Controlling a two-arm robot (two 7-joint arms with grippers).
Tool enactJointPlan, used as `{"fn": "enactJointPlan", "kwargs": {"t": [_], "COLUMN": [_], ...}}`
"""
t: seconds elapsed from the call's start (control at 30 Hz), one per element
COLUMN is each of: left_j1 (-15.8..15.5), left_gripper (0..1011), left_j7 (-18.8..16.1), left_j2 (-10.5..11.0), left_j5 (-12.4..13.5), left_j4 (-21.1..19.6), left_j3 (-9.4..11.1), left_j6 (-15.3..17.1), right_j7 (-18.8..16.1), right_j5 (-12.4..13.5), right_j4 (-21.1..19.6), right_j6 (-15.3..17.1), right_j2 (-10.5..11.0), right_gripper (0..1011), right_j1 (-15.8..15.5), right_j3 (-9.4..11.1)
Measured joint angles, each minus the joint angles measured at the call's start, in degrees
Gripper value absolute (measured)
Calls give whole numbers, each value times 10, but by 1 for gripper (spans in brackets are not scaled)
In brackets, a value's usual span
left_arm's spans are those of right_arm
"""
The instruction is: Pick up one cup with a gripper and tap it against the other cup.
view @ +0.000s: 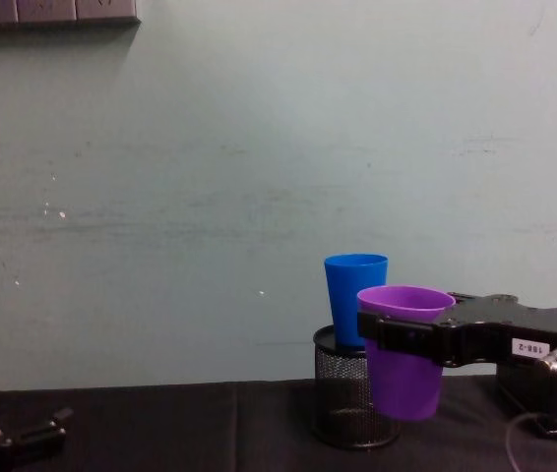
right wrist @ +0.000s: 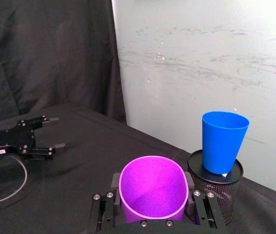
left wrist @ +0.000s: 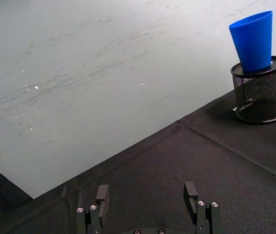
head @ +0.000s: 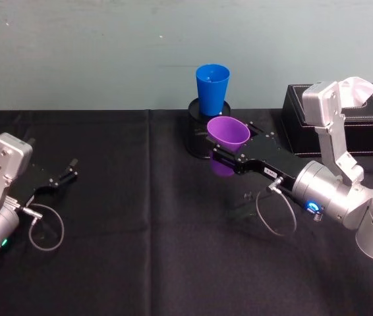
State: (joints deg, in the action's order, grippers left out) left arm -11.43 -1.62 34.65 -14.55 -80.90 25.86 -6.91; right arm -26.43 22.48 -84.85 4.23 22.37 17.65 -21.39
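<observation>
Head view: the right gripper (head: pixel 231 150) reaches in from the right, its fingers clamped around the purple cup (head: pixel 228 131), held upright above the black worktop (head: pixel 140 250). Just behind it, the blue cup (head: pixel 212 89) stands on top of a black mesh holder (head: pixel 195 135). The left gripper (head: pixel 68 172) sits at the far left, fingers spread, holding nothing. Left wrist view: the spread fingers frame bare cloth, with the blue cup on its holder well beyond. Right wrist view: the purple cup sits between the fingers, the blue cup near ahead. Chest view: the purple cup hangs clear of the worktop beside the blue cup; whether they touch cannot be told.
</observation>
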Motion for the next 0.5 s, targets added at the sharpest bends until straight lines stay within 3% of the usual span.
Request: {"fn": "enactJointPlan", "kwargs": {"t": [0.5], "left_j1": [0], "left_gripper": [1000], "left_j7": [0], "left_j2": [0], "left_j5": [0], "left_j4": [0], "left_j3": [0], "left_j6": [0], "right_j7": [0], "right_j5": [0], "right_j4": [0], "right_j6": [0], "right_j2": [0], "right_gripper": [723], "right_j1": [0], "right_j3": [0]}}
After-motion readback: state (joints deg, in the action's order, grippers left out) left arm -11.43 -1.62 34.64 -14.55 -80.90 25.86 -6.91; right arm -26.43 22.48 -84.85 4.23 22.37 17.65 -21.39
